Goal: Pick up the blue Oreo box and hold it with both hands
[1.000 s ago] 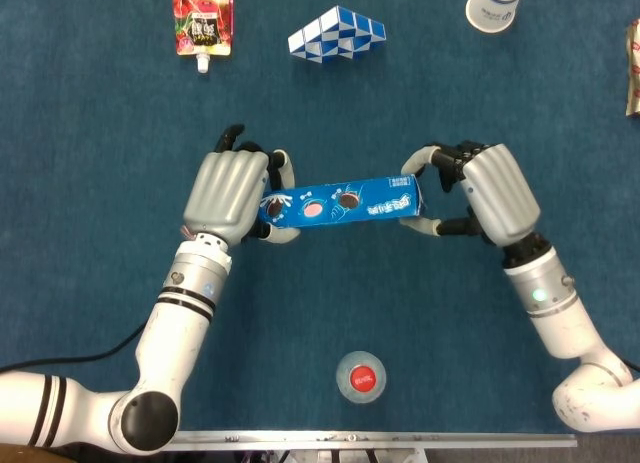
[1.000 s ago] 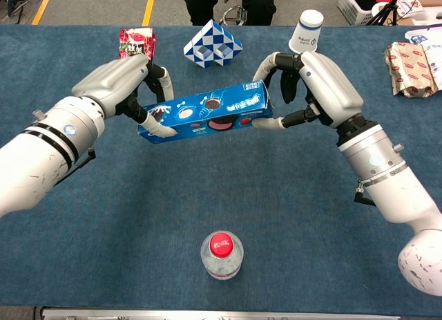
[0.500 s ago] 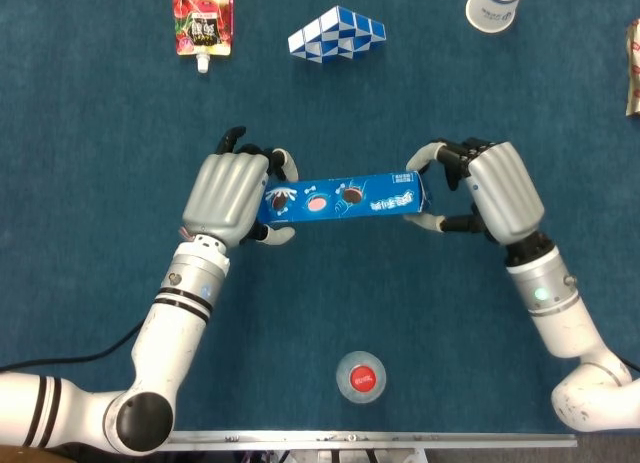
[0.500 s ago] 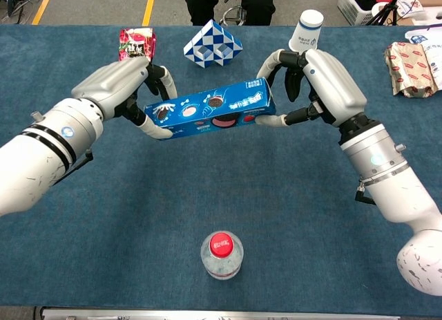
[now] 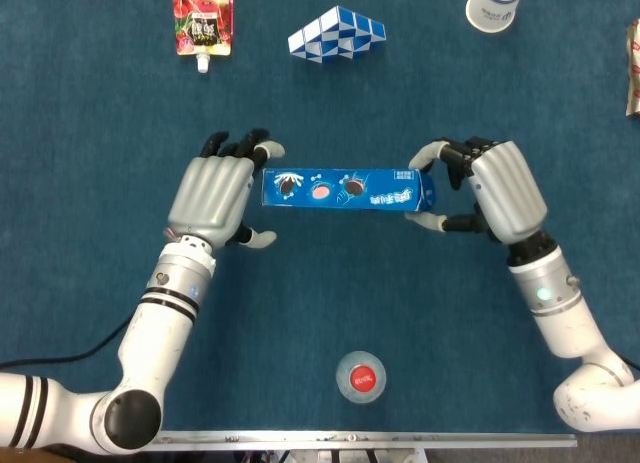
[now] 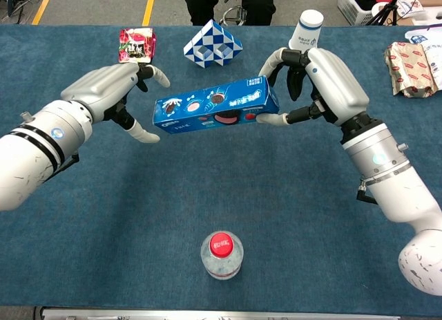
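The left hand [image 6: 110, 92] is hovering with its fingers spread apart and holding nothing, just beside the left end of the long blue cardboard Oreo box [image 6: 214, 106]. That box is hanging level above the blue table cloth [image 6: 276, 216], pinched at its right end between thumb and fingers of the right hand [image 6: 318, 78]. Judging by this, the two-handed hold is over; the left hand has let go of the free end. Behind are lying a red drink pouch [image 6: 136, 43], a blue-and-white folding puzzle [image 6: 212, 45] and a white paper cup [image 6: 306, 30]; a red-capped bottle [image 6: 221, 254] is standing well apart in front, blocking nothing.
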Available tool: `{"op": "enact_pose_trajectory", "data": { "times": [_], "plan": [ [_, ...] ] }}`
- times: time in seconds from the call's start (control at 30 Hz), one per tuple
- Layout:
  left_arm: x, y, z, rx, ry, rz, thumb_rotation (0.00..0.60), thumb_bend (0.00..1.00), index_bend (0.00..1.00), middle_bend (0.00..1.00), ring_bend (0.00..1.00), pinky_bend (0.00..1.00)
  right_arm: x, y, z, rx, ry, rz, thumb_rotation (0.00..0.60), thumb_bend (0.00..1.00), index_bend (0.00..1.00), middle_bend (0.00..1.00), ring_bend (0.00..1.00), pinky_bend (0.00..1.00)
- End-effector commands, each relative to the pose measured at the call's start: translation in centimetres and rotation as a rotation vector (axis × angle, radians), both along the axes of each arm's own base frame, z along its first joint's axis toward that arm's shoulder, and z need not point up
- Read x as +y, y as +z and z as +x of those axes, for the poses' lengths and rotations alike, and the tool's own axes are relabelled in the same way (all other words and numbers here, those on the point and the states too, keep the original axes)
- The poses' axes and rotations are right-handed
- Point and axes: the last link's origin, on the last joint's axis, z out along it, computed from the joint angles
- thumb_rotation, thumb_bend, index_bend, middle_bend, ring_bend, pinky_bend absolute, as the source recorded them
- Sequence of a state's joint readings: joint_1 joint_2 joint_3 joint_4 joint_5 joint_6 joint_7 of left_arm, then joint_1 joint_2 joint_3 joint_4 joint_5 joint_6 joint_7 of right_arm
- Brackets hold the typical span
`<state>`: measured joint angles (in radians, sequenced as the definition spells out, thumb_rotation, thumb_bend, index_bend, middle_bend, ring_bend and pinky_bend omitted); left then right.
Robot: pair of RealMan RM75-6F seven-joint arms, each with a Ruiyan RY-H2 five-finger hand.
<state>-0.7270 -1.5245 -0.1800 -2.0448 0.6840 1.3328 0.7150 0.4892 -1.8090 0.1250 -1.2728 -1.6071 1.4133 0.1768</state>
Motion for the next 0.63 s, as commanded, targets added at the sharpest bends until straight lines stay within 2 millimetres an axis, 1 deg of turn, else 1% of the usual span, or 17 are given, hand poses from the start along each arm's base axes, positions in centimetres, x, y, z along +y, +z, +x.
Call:
{"op": "enact_pose_trajectory", "data": {
  "times": [0.03,0.1,0.2,0.63],
  "plan": [
    [-0.1,0.0,-0.4,0.04,0.002,-0.013,0.6,0.06,0.03,0.0,0.09,0.1,0.0,0.0,0.0,0.0,0.0,0.0,0.6,0.17,0.68,0.71,0.72,0.64],
    [0.0,0.1,-0.6,0.064,0.0,-0.009,0.6,0.06,0.0,0.0,0.04,0.1,0.0,0.0,0.0,0.001,0.002,0.0,0.6,0.17,0.68,0.71,0.72,0.64],
    [0.1,0.1,-0.9,0.089,0.003,0.006,0.6,0.06,0.0,0.0,0.01,0.1,0.1,0.1,0.0,0.003,0.003,0.0,0.6,0.17,0.68,0.71,0.72,0.64],
    [0.5,0.0,-1.8,0.124,0.037,0.033,0.6,0.06,0.0,0.0,0.0,0.1,0.2,0.6,0.0,0.007,0.016,-0.005,0.6,0.17,0.68,0.71,0.72,0.64]
  ]
}}
